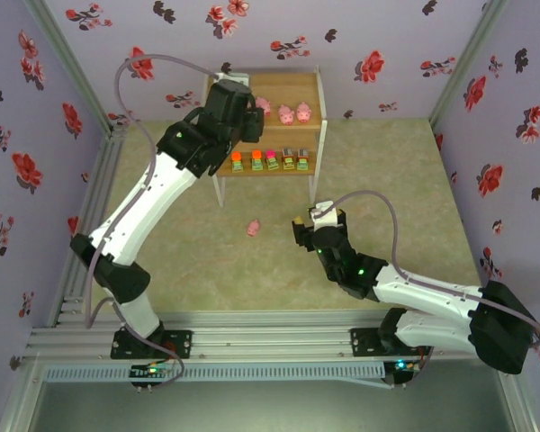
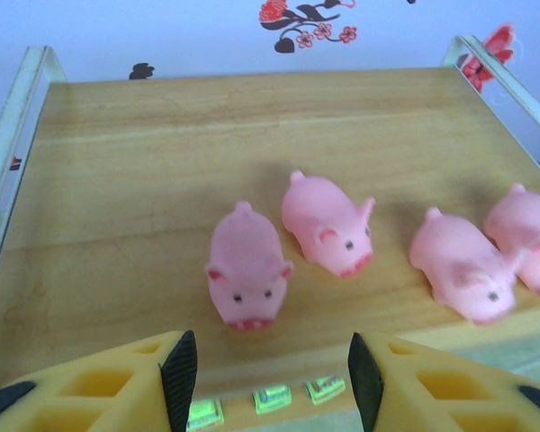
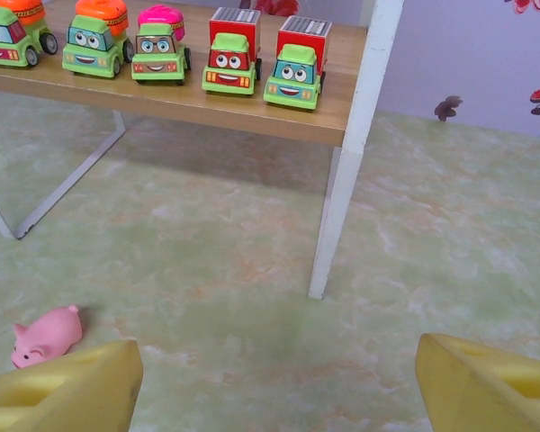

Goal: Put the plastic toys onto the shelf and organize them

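The left gripper (image 2: 270, 382), jaws spread and empty, hangs at the front edge of the shelf's (image 2: 117, 135) top tier, facing four pigs (image 2: 328, 225). Five trucks (image 3: 153, 45) line the lower tier's front edge. The right gripper (image 3: 279, 378), jaws wide apart and empty, faces a white shelf leg (image 3: 346, 162), with the fifth pig (image 3: 45, 335) on the table (image 3: 207, 252) near one finger.

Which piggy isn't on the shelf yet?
The pink pig standing alone on the green table, in front of the shelf. The other four pigs stand together on the top board.
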Controlling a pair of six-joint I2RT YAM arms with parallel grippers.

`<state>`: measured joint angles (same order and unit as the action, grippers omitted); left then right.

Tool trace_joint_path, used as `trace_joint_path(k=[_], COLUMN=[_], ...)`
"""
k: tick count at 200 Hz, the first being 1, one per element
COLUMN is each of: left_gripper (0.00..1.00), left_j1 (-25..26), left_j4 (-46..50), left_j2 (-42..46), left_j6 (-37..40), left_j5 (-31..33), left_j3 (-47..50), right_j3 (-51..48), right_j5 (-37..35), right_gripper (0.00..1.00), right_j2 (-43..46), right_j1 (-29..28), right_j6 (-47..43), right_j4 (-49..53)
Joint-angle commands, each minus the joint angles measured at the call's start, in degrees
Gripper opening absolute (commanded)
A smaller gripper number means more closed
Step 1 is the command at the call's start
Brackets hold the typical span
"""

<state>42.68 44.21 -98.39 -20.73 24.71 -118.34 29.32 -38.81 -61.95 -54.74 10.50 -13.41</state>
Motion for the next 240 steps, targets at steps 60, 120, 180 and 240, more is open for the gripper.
trace_joint_path(k=[60,120,180,240], left_gripper=[0.53,0.53,0.63,0.74], left_j1=[10.4,14.9,15.9,15.9], left_j4=[-6.7,-11.3,-14.3,-17.7], left_j2=[14.2,20.3,21.2,19.3], left_j6=[0.4,-4.5,-8.7,-10.8], left_j5=[13.0,16.9,17.2,16.5], left_j3=[19.9,36.2,47.3,52.8], right_j3=[1.9,2.0,2.3,2.5], right_j5=[0.3,-0.6,-1.5,0.2], right_gripper=[0.73,0.73,0.75,0.76], right_j2=[-0.4,-0.6,-0.6,-0.7], right_j1=[0.3,0.4,1.5,3.4], right_j6=[0.9,1.2,2.8,4.7], right_j4=[0.6,0.8,2.3,3.4])
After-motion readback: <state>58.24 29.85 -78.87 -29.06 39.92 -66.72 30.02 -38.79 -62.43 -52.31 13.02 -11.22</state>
